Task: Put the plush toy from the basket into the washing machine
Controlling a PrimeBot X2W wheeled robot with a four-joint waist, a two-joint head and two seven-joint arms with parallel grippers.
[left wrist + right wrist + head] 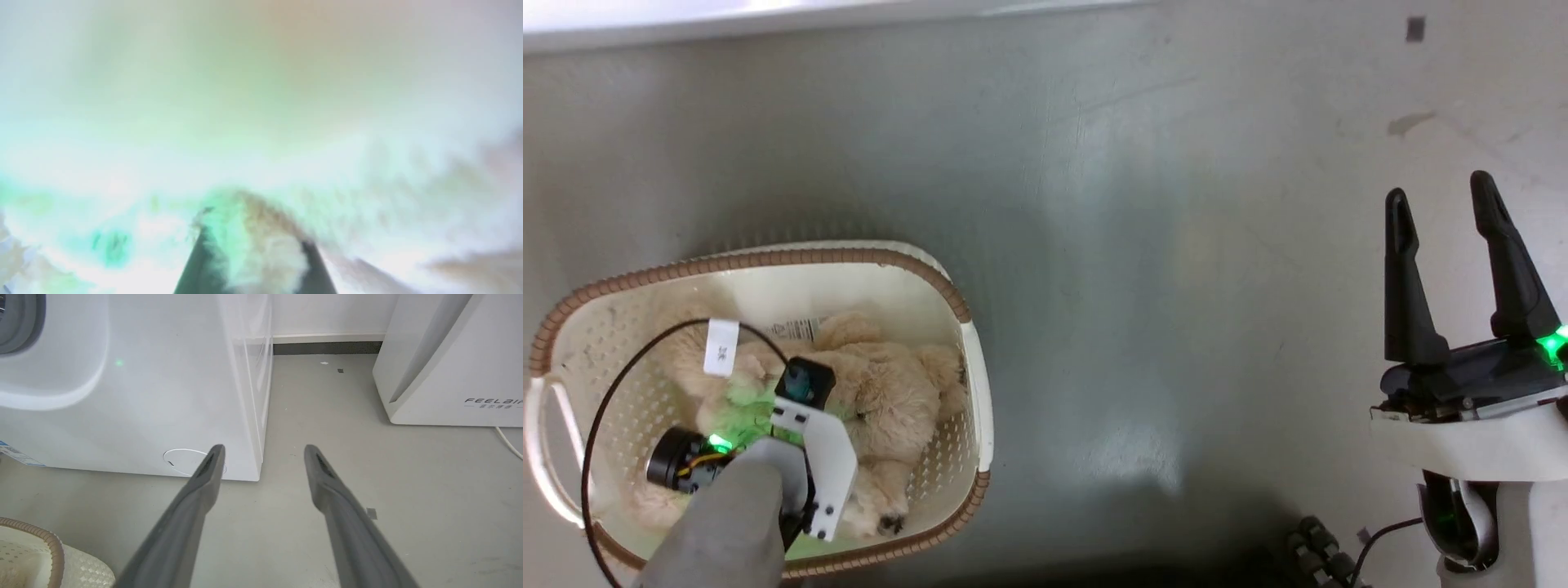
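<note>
cream fur of the plush toy (890, 392) lies in the basket (768, 260), up against its right edge. the left gripper (255, 228) is sunk in the pile, a tuft between its fingers (196, 265); clamped or not, i cannot tell. the right gripper (264, 447) hangs apart. a pinch on fur alone could slip; the snug toy could drag the basket up.

Laundry corner: washing machine (143, 400), basket (768, 260), grey floor (1143, 245).

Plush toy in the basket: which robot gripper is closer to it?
Left. The left gripper is down in the basket, sunk into the plush toy; the right gripper hangs over floor, well aside.
</note>
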